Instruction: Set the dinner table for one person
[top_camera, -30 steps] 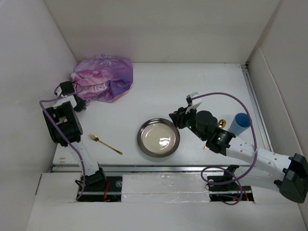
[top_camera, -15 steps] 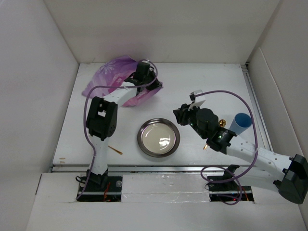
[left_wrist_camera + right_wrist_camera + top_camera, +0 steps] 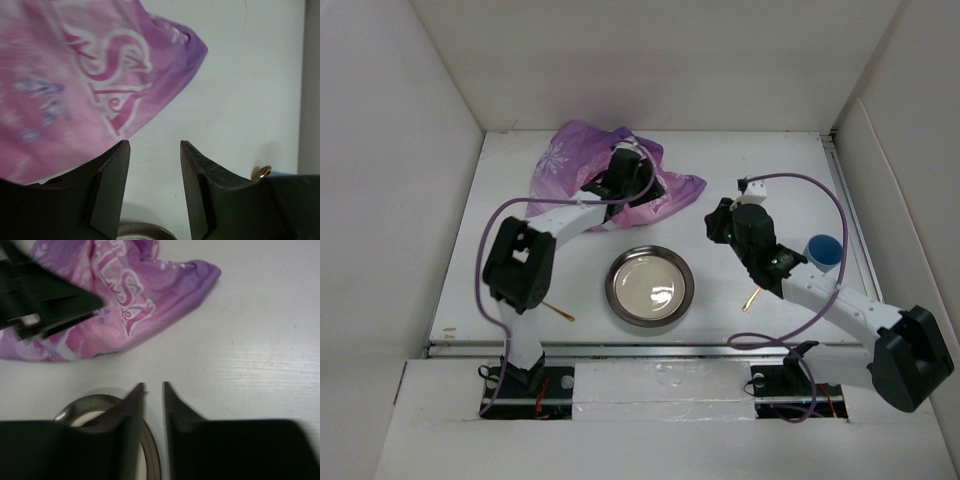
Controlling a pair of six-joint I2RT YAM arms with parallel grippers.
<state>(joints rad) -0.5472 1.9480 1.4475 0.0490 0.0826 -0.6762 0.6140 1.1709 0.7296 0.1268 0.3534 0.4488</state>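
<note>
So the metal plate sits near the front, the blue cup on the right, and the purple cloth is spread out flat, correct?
Not quite: the top view shows the purple cloth crumpled, not flat. The metal plate is near the front and the blue cup is on the right.

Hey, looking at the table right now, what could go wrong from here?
1. The purple placemat lies crumpled, and the left gripper is open with no cloth between its fingers, so the mat may stay bunched instead of flat.
2. The right gripper hovers close to the metal plate; it could nudge the plate.
3. The right arm's forearm sits near the blue cup and might tip it.
</note>
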